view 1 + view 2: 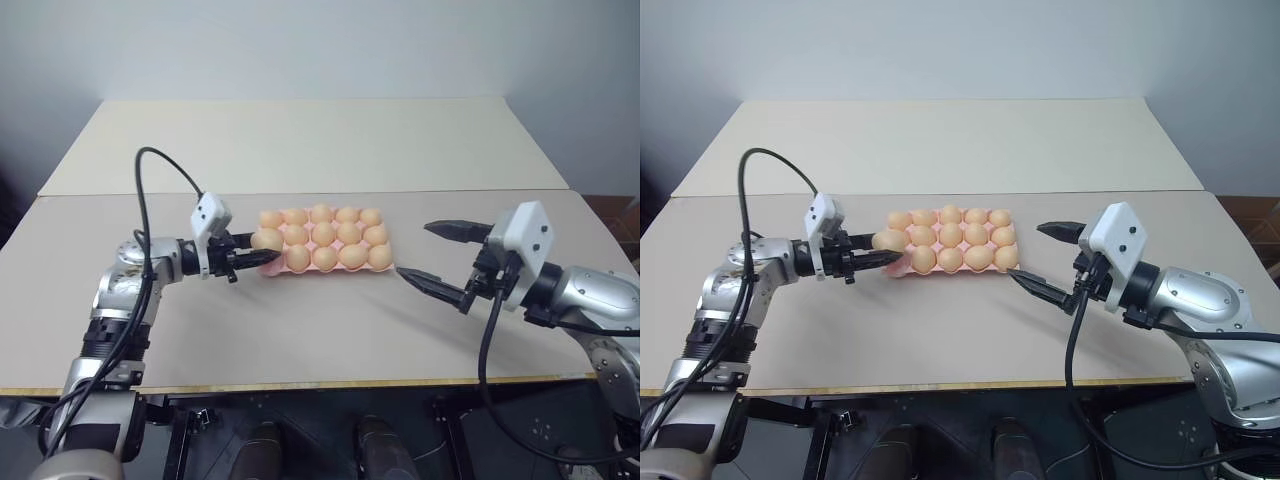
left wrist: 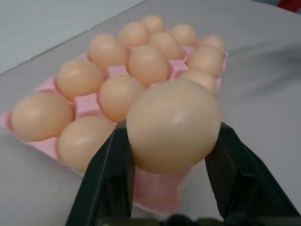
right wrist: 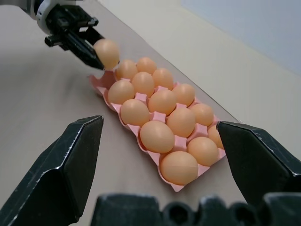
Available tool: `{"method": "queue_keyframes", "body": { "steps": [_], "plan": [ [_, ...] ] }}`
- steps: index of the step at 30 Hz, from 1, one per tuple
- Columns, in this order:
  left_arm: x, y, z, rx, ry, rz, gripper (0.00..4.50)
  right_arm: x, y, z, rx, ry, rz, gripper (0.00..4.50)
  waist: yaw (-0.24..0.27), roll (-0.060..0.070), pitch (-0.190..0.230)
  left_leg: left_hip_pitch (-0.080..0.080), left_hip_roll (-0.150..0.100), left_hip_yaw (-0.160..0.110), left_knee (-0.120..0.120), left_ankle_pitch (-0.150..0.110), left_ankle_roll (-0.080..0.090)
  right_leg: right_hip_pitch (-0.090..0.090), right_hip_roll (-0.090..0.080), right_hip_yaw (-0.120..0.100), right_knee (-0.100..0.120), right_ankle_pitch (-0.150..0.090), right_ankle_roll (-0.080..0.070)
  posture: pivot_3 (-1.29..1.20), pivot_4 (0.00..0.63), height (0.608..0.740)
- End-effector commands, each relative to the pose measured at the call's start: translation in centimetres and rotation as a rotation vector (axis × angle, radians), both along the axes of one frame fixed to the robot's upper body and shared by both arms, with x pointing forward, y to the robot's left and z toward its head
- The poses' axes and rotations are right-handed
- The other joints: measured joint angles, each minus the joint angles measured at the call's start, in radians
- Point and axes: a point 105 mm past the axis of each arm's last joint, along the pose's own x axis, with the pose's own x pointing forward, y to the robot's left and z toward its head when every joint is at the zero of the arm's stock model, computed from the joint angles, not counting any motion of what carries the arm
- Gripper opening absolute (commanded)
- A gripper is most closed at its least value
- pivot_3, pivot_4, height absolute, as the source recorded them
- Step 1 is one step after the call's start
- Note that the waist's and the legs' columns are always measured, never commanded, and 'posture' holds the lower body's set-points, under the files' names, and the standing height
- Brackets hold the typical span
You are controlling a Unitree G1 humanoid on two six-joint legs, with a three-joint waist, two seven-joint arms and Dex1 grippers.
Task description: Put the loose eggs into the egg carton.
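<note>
Left hand: I'm holding an egg.
Carton: empty corner cup just below.
Release: lower first, open slowly.

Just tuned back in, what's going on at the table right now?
The left gripper is holding one egg between its fingers, right over the near-left corner of the pink egg carton, where one cup looks unfilled. The other cups hold eggs, fourteen as far as I can count. The right gripper hangs wide open off the carton's right end, holding nothing. No other loose eggs lie on the table, so this looks like the last one.
</note>
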Motion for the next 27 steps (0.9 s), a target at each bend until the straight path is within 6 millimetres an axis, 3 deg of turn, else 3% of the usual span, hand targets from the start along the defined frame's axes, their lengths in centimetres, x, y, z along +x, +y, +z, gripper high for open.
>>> {"method": "queue_keyframes", "body": {
  "steps": [1, 5, 9, 13, 16, 20, 27],
  "plan": [
    [0.2, 0.1, 1.2, 0.002, -0.022, -0.015, 3.12, -0.4, 0.2, 1.1, 0.009, -0.05, 0.0, 4.5, 0.001, 0.0, 0.0, 0.0, 0.0, 0.0, 0.0, 0.0, 0.0, 0.0, 0.0, 0.0, 0.0, 0.0, 0.0, 0.0, 0.15, 0.74],
    [0.4, 0.8, 2.6, -0.022, -0.051, -0.007, 4.44, -0.3, 0.1, 1.2, 0.009, -0.053, -0.005, 4.5, 0.003, 0.0, 0.0, 0.0, 0.0, 0.0, 0.0, 0.0, 0.0, 0.0, 0.0, 0.0, 0.0, 0.0, 0.0, 0.0, 0.15, 0.74],
    [0.4, 2.5, 4.2, -0.006, -0.127, 0.05, 4.48, 0.1, -0.2, 1.2, 0.005, -0.052, -0.008, 4.5, -0.001, 0.0, 0.0, 0.0, 0.0, 0.0, 0.0, 0.0, 0.0, 0.0, 0.0, 0.0, 0.0, 0.0, 0.0, 0.0, 0.15, 0.74],
    [-0.9, 4.2, 6.6, -0.042, -0.173, 0.079, 4.48, 0.3, -0.4, 1.1, 0.001, -0.051, -0.007, 4.5, -0.001, 0.0, 0.0, 0.0, 0.0, 0.0, 0.0, 0.0, 0.0, -0.001, 0.0, 0.0, 0.0, 0.0, 0.0, 0.0, 0.15, 0.74],
    [-4.0, 6.7, 8.4, -0.032, -0.188, 0.097, 4.48, 0.5, -1.0, 1.3, 0.017, -0.048, -0.01, 4.5, -0.009, 0.0, 0.0, -0.001, 0.0, 0.0, -0.001, 0.0, 0.0, -0.001, 0.0, 0.0, -0.001, 0.0, 0.0, 0.0, 0.15, 0.74],
    [-7.8, 8.6, 8.8, 0.032, -0.173, 0.13, 4.48, 0.6, -2.1, 1.2, -0.01, -0.036, -0.009, 4.5, -0.008, 0.001, 0.0, 0.0, 0.001, 0.0, -0.003, 0.0, 0.0, -0.001, 0.0, 0.001, -0.001, 0.0, 0.0, 0.0, 0.15, 0.74],
    [-11.0, 8.4, 9.1, 0.032, -0.17, 0.208, 4.48, 0.4, -3.3, 0.3, -0.045, 0.024, -0.002, 4.5, 0.015, 0.001, 0.0, 0.002, 0.001, 0.001, -0.002, 0.0, 0.0, 0.001, -0.001, 0.001, -0.002, 0.0, 0.0, 0.0, 0.15, 0.74]
  ]
}}
